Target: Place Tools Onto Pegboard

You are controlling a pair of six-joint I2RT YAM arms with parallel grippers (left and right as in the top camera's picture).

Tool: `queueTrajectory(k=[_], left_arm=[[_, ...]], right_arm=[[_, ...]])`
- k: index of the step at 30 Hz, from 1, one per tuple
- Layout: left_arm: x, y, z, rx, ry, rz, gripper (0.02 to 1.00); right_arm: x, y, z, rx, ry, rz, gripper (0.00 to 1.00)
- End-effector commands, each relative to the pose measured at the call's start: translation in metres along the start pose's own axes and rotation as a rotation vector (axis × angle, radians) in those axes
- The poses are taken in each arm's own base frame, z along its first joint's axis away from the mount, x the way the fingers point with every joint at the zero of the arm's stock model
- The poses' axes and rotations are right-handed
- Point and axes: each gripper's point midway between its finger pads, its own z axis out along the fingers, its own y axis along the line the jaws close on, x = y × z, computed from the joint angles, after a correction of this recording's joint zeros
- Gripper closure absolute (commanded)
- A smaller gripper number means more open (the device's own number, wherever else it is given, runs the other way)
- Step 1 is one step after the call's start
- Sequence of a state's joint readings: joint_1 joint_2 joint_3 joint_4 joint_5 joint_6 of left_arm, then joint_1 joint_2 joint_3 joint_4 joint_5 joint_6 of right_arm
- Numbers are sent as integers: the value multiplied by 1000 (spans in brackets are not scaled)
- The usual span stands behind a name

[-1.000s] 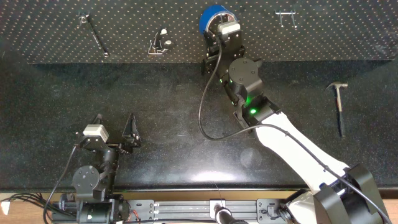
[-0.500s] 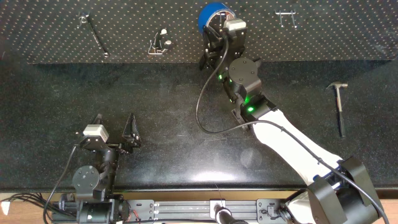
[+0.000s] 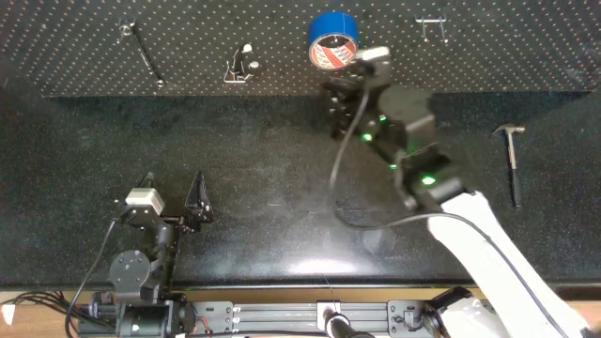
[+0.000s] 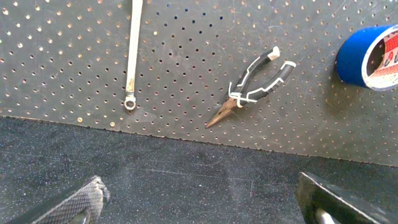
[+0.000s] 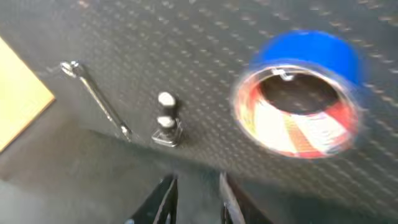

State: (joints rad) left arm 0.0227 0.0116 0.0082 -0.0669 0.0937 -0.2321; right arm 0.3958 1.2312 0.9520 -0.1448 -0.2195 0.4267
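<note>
A blue tape roll (image 3: 333,42) (image 5: 298,99) (image 4: 367,56) hangs on the black pegboard (image 3: 282,23). Left of it on the board hang pliers (image 3: 241,66) (image 4: 252,87) (image 5: 166,121) and a wrench (image 3: 141,52) (image 4: 132,56) (image 5: 96,99). My right gripper (image 3: 346,89) (image 5: 196,199) is just below the tape, clear of it, open by a narrow gap with nothing between its fingers. A hammer (image 3: 512,160) lies on the table at the right. My left gripper (image 3: 174,188) (image 4: 202,199) stands wide open and empty near the table's front left.
A pair of bare metal hooks (image 3: 430,28) sits on the pegboard right of the tape. The black mat (image 3: 263,169) lies between the board and the arm bases. A tan edge (image 5: 18,99) shows beside the pegboard.
The right gripper has pulled back from the tape roll and shifted right; the roll now hangs free on the pegboard. The left arm has not moved.
</note>
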Motion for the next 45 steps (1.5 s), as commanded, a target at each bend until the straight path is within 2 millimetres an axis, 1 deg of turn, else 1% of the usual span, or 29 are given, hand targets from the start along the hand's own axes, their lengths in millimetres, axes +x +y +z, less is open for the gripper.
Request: queueTrajectory(k=[1, 2, 3, 4, 5, 6, 7, 8, 9, 10, 11, 12, 13, 15, 16, 18, 22, 27, 28, 29, 30, 34, 36, 37, 38, 39, 40, 42, 45], left_arm=[[1, 1, 0, -4, 1, 5, 25], [1, 1, 0, -4, 1, 5, 23], [1, 1, 0, -4, 1, 5, 23], [1, 1, 0, -4, 1, 5, 25], [1, 1, 0, -4, 1, 5, 25], [1, 1, 0, -4, 1, 5, 25], [1, 1, 0, -4, 1, 5, 23], [1, 1, 0, -4, 1, 5, 23], [1, 1, 0, -4, 1, 5, 25], [1, 1, 0, -4, 1, 5, 25], [1, 1, 0, -4, 1, 5, 25], [1, 1, 0, -4, 1, 5, 25], [1, 1, 0, -4, 1, 5, 25], [1, 1, 0, -4, 1, 5, 25], [1, 1, 0, -4, 1, 5, 25], [1, 1, 0, -4, 1, 5, 25], [1, 1, 0, -4, 1, 5, 25], [1, 1, 0, -4, 1, 5, 25], [1, 1, 0, -4, 1, 5, 25], [1, 1, 0, -4, 1, 5, 25], [1, 1, 0, -4, 1, 5, 25], [1, 1, 0, -4, 1, 5, 25], [1, 1, 0, -4, 1, 5, 25], [1, 1, 0, -4, 1, 5, 25], [1, 1, 0, -4, 1, 5, 25], [1, 1, 0, -4, 1, 5, 25], [1, 1, 0, -4, 1, 5, 25], [1, 1, 0, -4, 1, 5, 25], [1, 1, 0, -4, 1, 5, 25]], right_arm=[[60, -93, -106, 322, 248, 159, 752], [63, -150, -142, 569, 239, 196, 752], [70, -190, -161, 681, 283, 186, 750], [90, -217, -171, 717, 404, 156, 737], [125, -245, -179, 691, 609, 107, 726], [151, -270, -186, 695, 740, 120, 726], [166, -289, -194, 725, 814, 150, 724], [173, -304, -201, 705, 884, 127, 684], [172, -315, -206, 684, 907, 91, 614], [170, -321, -210, 664, 922, 34, 586], [169, -325, -213, 647, 933, -16, 577], [163, -338, -211, 676, 896, -35, 575], [158, -346, -207, 688, 867, -50, 573], [164, -343, -181, 559, 789, -1, 498], [169, -346, -173, 528, 782, 28, 362], [171, -354, -171, 529, 782, 39, 362], [172, -371, -182, 581, 761, 54, 360], [192, -376, -172, 545, 798, 98, 367], [195, -376, -171, 540, 804, 102, 400], [195, -376, -170, 547, 801, 117, 617], [196, -375, -171, 547, 805, 123, 923], [196, -375, -171, 558, 799, 152, 925], [200, -369, -171, 544, 821, 162, 925], [194, -367, -170, 560, 824, 142, 925], [178, -362, -168, 589, 782, 139, 925], [156, -347, -164, 584, 689, 137, 925], [139, -325, -163, 574, 602, 141, 925], [107, -291, -162, 598, 380, 93, 925], [53, -206, -142, 454, -125, -102, 925]])
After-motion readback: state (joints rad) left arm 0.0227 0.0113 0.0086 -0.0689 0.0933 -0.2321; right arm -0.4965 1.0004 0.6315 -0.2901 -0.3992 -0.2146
